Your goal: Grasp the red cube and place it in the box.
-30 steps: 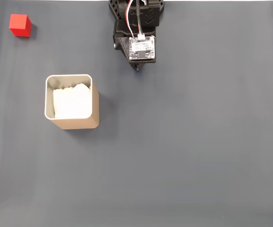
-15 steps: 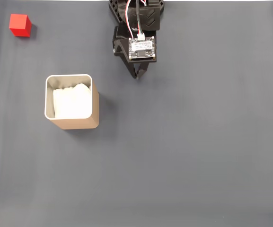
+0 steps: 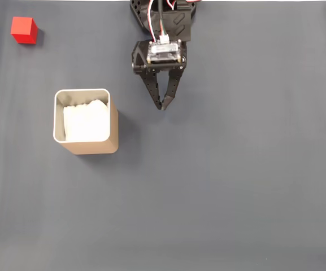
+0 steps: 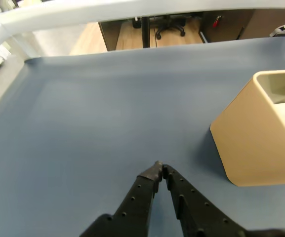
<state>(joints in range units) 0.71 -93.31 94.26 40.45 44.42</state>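
The red cube [image 3: 24,30] sits alone at the far top left of the fixed view. The tan box [image 3: 85,121] with its silvery rim and white lining stands upright left of centre; in the wrist view the box [image 4: 261,133] is at the right edge. My black gripper [image 3: 162,105] reaches down from the arm base at the top centre, to the right of the box and far from the cube. Its fingertips meet with nothing between them, as the wrist view shows at the gripper [image 4: 159,168].
A dark grey-blue mat [image 3: 225,186] covers the table, with wide bare room below and right of the gripper. In the wrist view the mat's far edge [image 4: 132,52] borders a pale rail, with a floor and an office chair beyond.
The arm has stretched out from its folded pose: the gripper's fingers now point further down the fixed view, and the wrist has tilted. Cube and box have not moved.
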